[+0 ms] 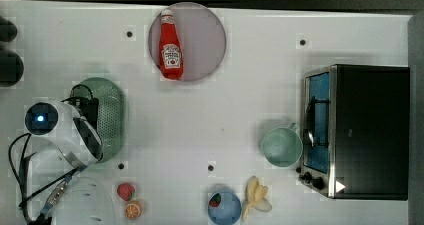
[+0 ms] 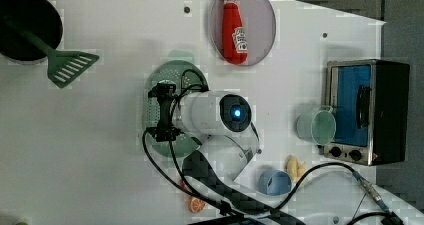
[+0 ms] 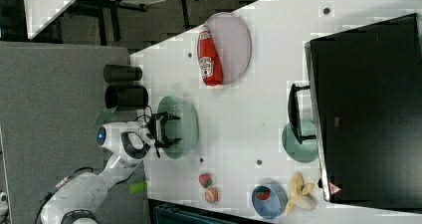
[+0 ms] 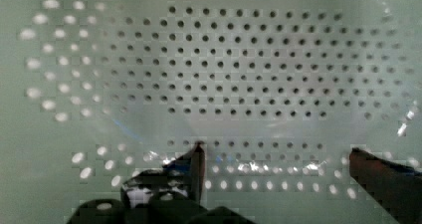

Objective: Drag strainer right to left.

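Gripper (image 4: 276, 157) spread wide open inside the mint-green strainer (image 1: 112, 115), gripping nothing

Item count:
- strainer (image 1: 111, 116): one
- mug (image 1: 281, 146): one
- plate (image 1: 205, 40): one
- ketchup bottle (image 1: 170, 46): one
- toaster oven (image 1: 365, 131): one
- blue bowl (image 1: 225, 207): one
- banana (image 1: 256, 197): one
- spatula (image 2: 65, 65): one
- black cups (image 3: 124, 85): two

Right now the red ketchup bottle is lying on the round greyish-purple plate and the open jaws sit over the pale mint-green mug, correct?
Not the mug. In the top view the open jaws sit over the pale mint-green perforated oval strainer; the ketchup bottle does lie on the plate.
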Controlling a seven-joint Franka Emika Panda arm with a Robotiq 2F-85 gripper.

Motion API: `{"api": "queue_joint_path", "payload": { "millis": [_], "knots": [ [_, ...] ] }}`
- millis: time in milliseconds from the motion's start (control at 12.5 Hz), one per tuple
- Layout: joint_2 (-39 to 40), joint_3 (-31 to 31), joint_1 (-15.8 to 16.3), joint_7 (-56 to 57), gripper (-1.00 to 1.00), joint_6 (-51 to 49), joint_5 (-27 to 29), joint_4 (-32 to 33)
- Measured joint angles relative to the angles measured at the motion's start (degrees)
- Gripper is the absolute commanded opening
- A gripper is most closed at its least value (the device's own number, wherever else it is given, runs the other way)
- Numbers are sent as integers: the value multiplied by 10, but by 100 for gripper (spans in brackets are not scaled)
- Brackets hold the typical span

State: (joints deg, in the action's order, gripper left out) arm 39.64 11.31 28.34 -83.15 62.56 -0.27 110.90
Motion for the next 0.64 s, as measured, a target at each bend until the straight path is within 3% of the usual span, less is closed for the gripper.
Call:
{"api": "queue_joint_path", "payload": {
  "millis": [320,640],
  "knots": [
    [-47,-16,20,43,100,-131,-11,11],
    [-194,-33,18,198,100,-272,-2,24]
  ]
}}
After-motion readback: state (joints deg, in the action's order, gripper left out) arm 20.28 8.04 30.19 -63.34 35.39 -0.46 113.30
